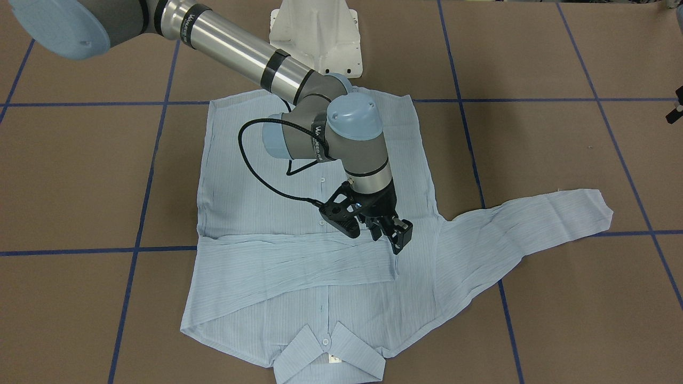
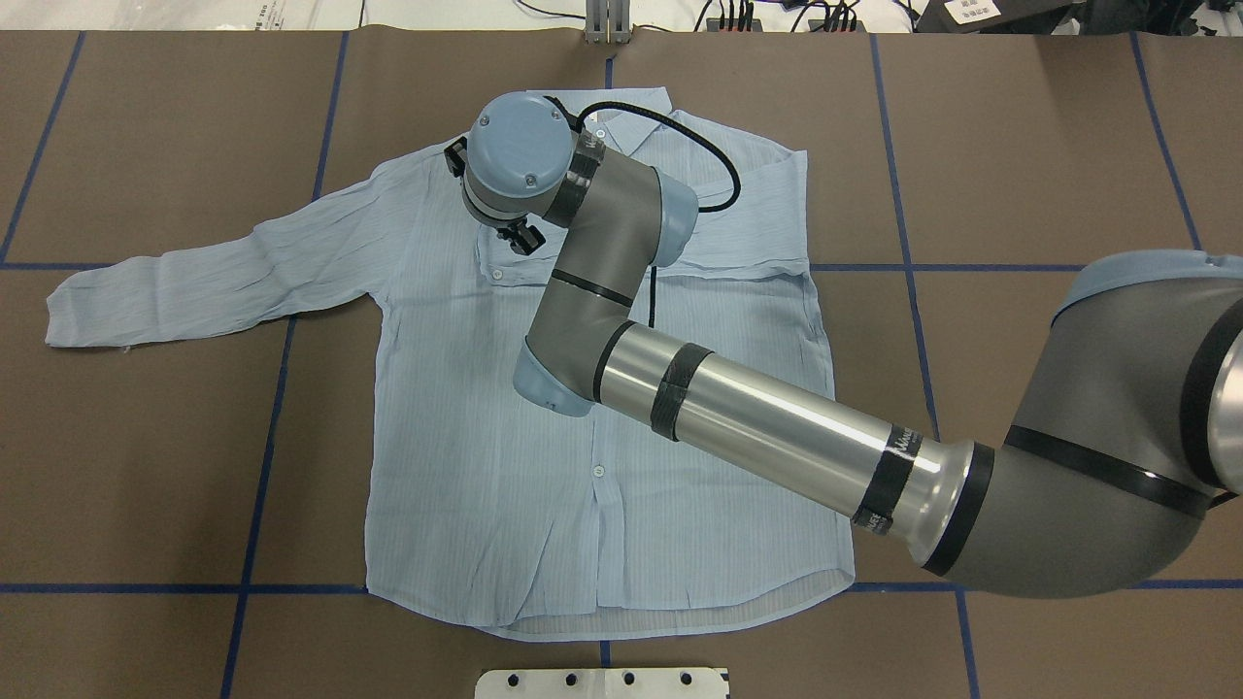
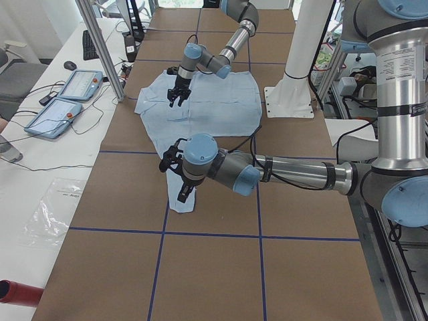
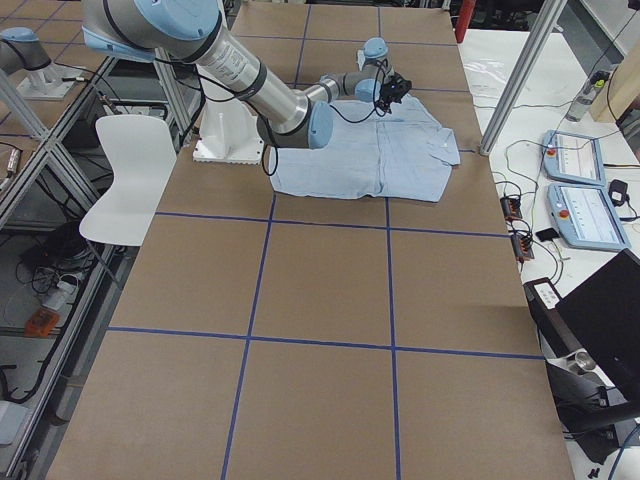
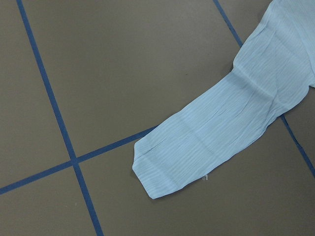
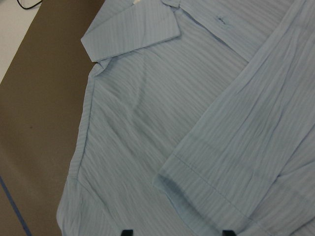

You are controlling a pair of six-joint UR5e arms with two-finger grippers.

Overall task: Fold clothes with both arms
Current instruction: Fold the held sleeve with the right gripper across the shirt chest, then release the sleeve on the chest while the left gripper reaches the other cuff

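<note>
Right hand (image 1: 376,237), fingers (image 1: 341,216) apart, above folded sleeve (image 1: 299,266) on shirt (image 1: 256,186); left hand (image 3: 184,195) over other sleeve (image 1: 533,224), wide open.

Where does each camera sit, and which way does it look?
Front-facing: across the table, looking back; right arm above shirt.
Overhead: behind the robot, looking forward, down; right arm.
Exterior left: table's left end; left arm near.
Exterior right: table's right end; right arm near.
Left wrist: down on spread sleeve; no gripper.
Right wrist: down on folded sleeve; fingertips.
Shared: front-facing and overhead show both sleeves.
</note>
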